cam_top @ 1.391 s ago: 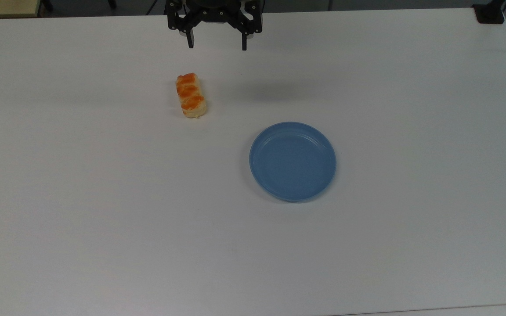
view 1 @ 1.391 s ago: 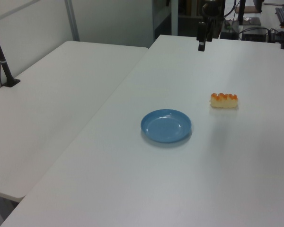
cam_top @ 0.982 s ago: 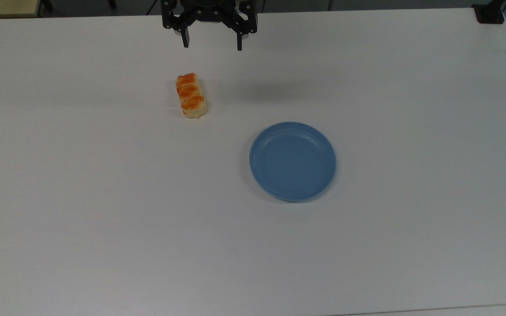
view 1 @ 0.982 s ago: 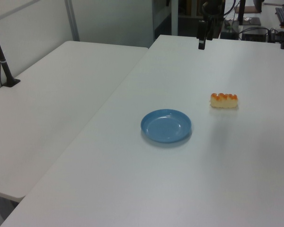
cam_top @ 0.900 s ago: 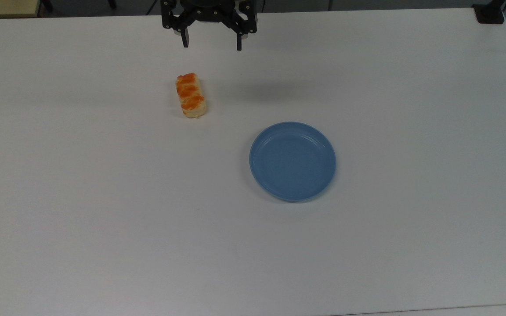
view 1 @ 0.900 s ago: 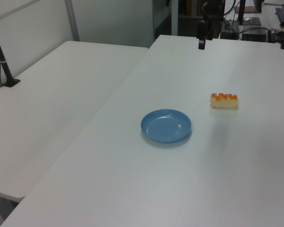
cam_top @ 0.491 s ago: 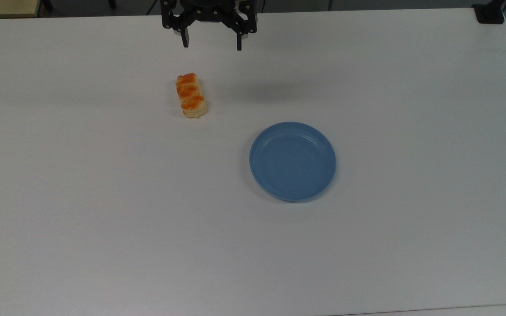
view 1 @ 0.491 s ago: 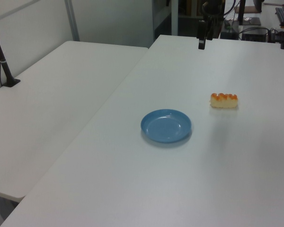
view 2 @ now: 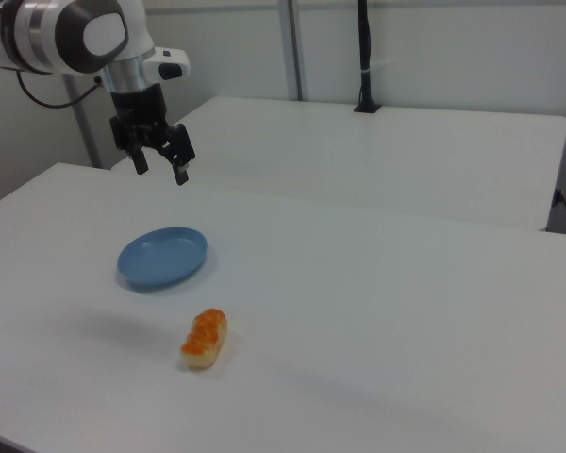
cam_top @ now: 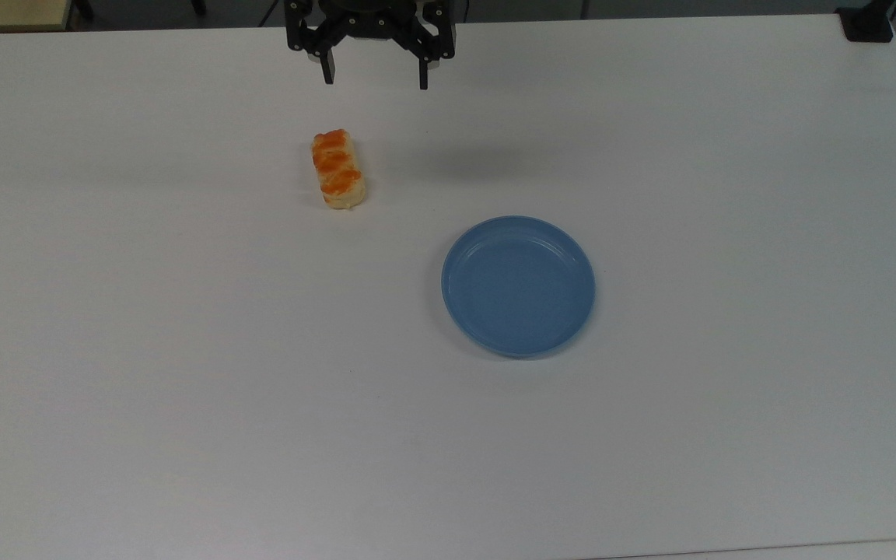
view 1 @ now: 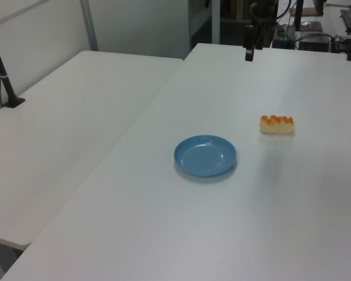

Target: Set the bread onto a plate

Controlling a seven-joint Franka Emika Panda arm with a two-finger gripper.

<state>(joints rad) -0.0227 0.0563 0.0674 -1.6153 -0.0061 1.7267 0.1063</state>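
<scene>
The bread [cam_top: 338, 169] lies flat on the white table [cam_top: 183, 350], a pale loaf with orange-brown patches; it also appears in the left view [view 1: 276, 124] and the right view [view 2: 205, 338]. The blue plate [cam_top: 518, 286] sits bare on the table, to the right of and nearer than the bread in the top view [view 1: 205, 156] [view 2: 162, 257]. My gripper [cam_top: 375, 78] hangs open in the air above the table's far edge, high over the surface and apart from both [view 1: 249, 57] [view 2: 161, 171]. Nothing is between its fingers.
A second white table [view 1: 64, 117] adjoins on the left view's left, with a black post [view 1: 1, 70] clamped on it. A black clamp [cam_top: 866, 25] sits at the top view's far right corner. Cables and equipment [view 1: 316, 35] stand behind the arm.
The gripper shifted slightly to the top view's left and toward the far edge early on, then held still. Bread and plate have not moved.
</scene>
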